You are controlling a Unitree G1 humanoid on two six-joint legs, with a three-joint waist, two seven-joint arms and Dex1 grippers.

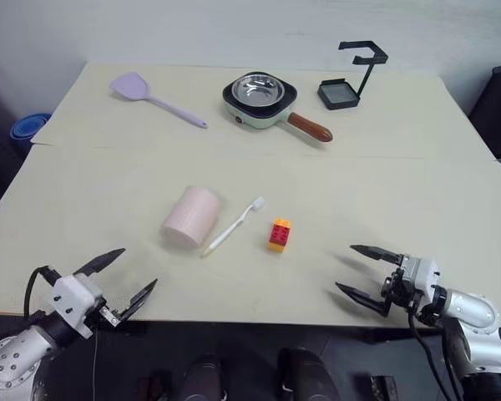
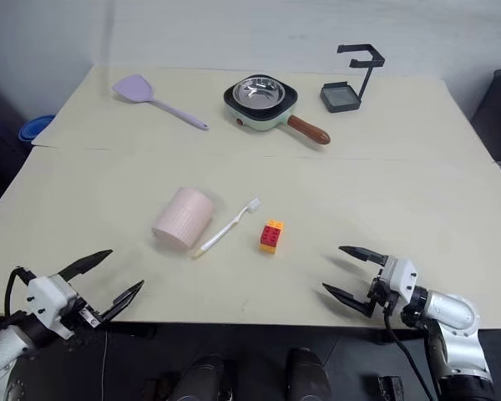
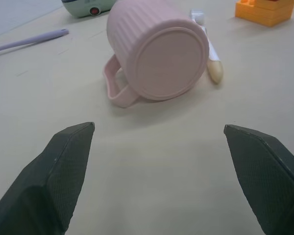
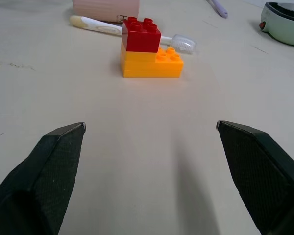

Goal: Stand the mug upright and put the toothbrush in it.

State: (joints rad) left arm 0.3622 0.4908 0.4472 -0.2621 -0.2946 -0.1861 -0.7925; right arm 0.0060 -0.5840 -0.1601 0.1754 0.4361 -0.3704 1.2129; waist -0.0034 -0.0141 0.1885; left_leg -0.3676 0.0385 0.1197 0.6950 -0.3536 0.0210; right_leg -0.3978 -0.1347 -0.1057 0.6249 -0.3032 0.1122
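Observation:
The pale pink ribbed mug (image 1: 190,215) lies on its side in the middle of the table, its flat base (image 3: 166,63) turned toward my left gripper and its handle resting on the tabletop. The white toothbrush (image 1: 233,226) lies flat just right of the mug, bristle head pointing away from me. My left gripper (image 1: 123,276) hovers open at the near left edge of the table, well short of the mug. Near the front right edge, my right gripper (image 1: 361,271) is open too, pointing toward the bricks and toothbrush (image 4: 132,30).
A small stack of red and orange bricks (image 1: 279,235) sits right of the toothbrush. At the far side lie a lilac spatula (image 1: 150,98), a mint-green pan with a steel bowl (image 1: 263,100) and a black stand (image 1: 351,79).

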